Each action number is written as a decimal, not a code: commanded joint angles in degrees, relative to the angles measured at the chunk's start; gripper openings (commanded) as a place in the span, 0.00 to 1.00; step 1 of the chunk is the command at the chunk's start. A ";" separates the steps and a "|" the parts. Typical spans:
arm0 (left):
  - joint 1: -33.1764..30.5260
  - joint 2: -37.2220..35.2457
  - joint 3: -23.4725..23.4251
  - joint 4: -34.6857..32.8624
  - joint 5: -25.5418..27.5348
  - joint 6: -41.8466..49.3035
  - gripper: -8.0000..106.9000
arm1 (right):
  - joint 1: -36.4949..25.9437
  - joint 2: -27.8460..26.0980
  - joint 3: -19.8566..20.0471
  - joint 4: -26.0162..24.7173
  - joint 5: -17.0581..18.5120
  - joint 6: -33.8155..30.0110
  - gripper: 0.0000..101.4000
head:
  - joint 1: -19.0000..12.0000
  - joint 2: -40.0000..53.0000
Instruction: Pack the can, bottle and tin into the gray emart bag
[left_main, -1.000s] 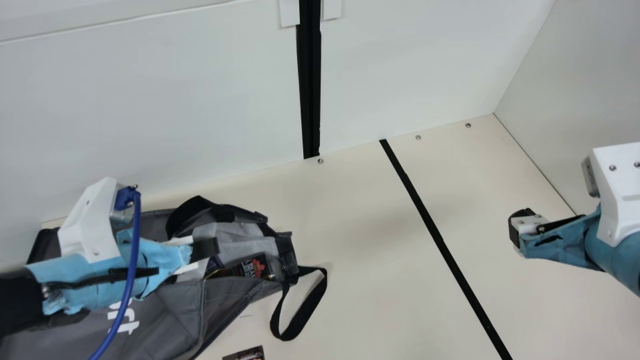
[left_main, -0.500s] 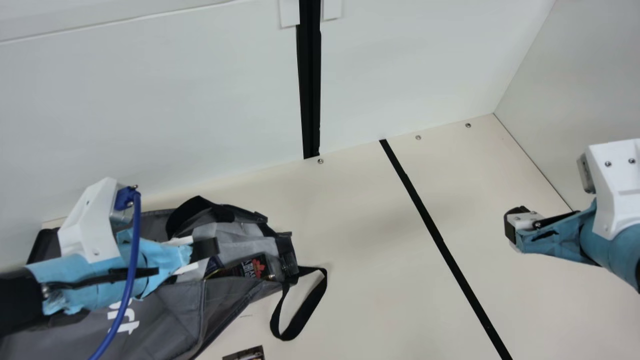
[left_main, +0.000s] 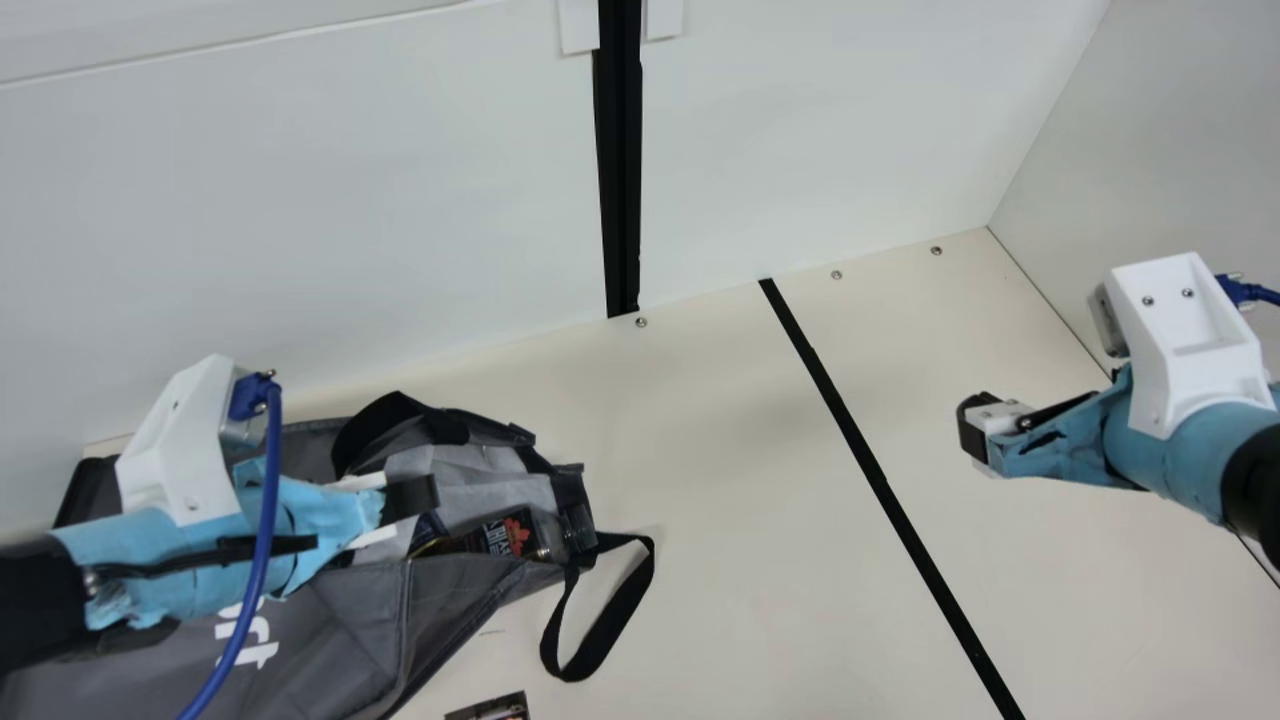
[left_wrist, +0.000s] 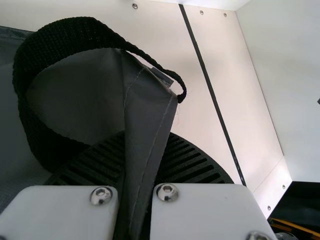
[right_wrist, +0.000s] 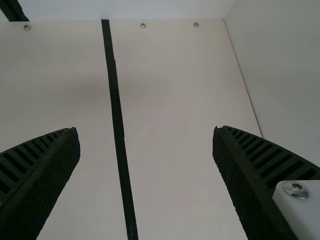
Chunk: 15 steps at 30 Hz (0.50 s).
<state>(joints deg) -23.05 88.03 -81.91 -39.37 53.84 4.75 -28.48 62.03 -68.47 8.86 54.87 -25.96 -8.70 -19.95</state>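
Left tool: the left tool (left_main: 410, 497) is clamped on the edge of the bag (left_main: 330, 620); in the left wrist view, a fold of the gray cloth stands between its two fingers.
Right tool: the right tool (left_main: 975, 430) is above the bench (left_main: 740, 560), well apart from the bag, its fingers wide apart, with nothing between them.
Bag: it lies on the bench at the left side, its mouth partly open.
In the bag: a dark item (left_main: 515, 535) with a red leaf print lies in the mouth; I cannot tell if it is the can, bottle or tin. Just beside it is a blue and gold item (left_main: 429, 527), partly hidden.
Straps: one black strap (left_main: 603, 625) makes a loop on the bench, another (left_main: 385, 425) arches over the bag.
Near edge: a printed item (left_main: 490, 709) is on the bench, cut by the main view's bottom edge.
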 joint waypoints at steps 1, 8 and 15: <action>0.00 0.00 0.00 0.00 0.00 0.00 0.16 | -0.10 0.87 -0.06 1.71 -0.54 -1.78 0.90 | -1.30 -0.05; 0.00 0.00 0.00 0.00 0.00 0.00 0.16 | -0.19 4.08 -0.22 5.37 -2.10 -6.08 0.90 | -1.30 -0.05; 0.00 0.00 0.00 0.00 0.00 0.00 0.16 | 0.55 6.65 0.01 8.98 -3.72 -10.53 0.90 | -1.30 -0.05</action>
<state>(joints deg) -23.05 88.03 -81.91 -39.37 53.84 4.75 -28.02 68.47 -68.63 17.38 51.23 -35.50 -8.70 -19.95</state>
